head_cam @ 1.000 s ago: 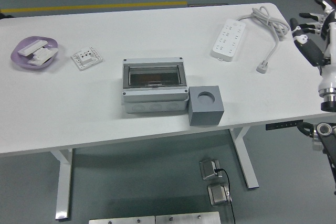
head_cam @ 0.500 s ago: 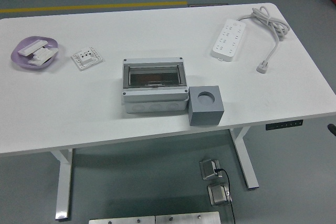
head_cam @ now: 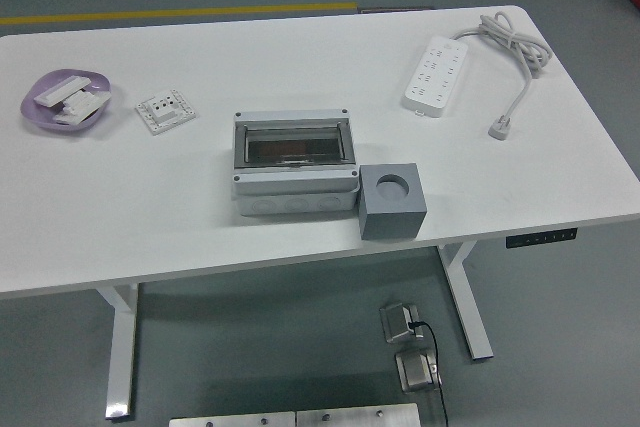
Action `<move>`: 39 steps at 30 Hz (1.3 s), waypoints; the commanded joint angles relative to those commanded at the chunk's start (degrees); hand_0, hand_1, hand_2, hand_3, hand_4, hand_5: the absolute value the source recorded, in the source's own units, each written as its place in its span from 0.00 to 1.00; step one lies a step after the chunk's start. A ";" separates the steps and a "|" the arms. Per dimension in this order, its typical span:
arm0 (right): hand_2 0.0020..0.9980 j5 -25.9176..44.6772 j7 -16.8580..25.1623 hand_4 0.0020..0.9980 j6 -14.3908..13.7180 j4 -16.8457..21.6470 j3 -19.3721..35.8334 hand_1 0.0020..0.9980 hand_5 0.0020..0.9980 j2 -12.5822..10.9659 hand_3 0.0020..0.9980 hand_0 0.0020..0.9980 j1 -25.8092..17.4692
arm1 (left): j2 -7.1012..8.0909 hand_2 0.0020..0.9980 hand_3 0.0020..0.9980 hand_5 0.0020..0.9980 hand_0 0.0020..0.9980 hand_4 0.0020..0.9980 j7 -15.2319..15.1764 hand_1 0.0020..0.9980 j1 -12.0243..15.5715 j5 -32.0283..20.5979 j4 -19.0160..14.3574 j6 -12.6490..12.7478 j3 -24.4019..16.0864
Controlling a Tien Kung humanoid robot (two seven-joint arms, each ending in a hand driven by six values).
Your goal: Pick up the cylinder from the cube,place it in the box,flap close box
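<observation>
A grey cube [head_cam: 393, 201] with a round hole in its top stands near the table's front edge. No cylinder shows in the hole. Just left of it, touching or nearly so, sits the light grey box [head_cam: 294, 164] with its clear smoked flap lying shut over the top. I cannot tell what lies under the flap. Neither of my hands is in view.
A white power strip [head_cam: 437, 74] with a coiled cable and plug [head_cam: 501, 128] lies at the back right. A white socket plate [head_cam: 165, 110] and a purple dish [head_cam: 66, 100] holding white parts sit at the left. The white table [head_cam: 150, 217] ends close in front of the cube.
My right arm, seen at the right edge one second ago, has withdrawn out of view. Nothing on the table has moved.
</observation>
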 joint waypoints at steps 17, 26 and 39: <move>0.66 -1.34 -1.33 0.86 2.22 -0.80 -0.05 0.53 0.52 0.28 0.82 0.65 1.10 | -0.85 0.72 0.79 0.77 0.70 0.66 0.28 0.72 1.37 -0.73 0.00 0.29 0.25; 0.67 -1.22 -3.32 0.87 4.57 -3.05 -2.09 0.54 0.53 -0.34 0.82 0.66 4.04 | -1.96 0.72 0.79 0.78 0.70 0.66 0.31 0.72 2.19 -2.18 0.00 0.10 1.22; 0.73 5.44 -1.60 0.89 7.83 -5.17 -9.00 0.67 0.55 0.15 0.84 0.69 7.77 | -2.32 0.72 0.79 0.77 0.70 0.66 0.33 0.73 1.74 -2.11 0.00 0.19 1.17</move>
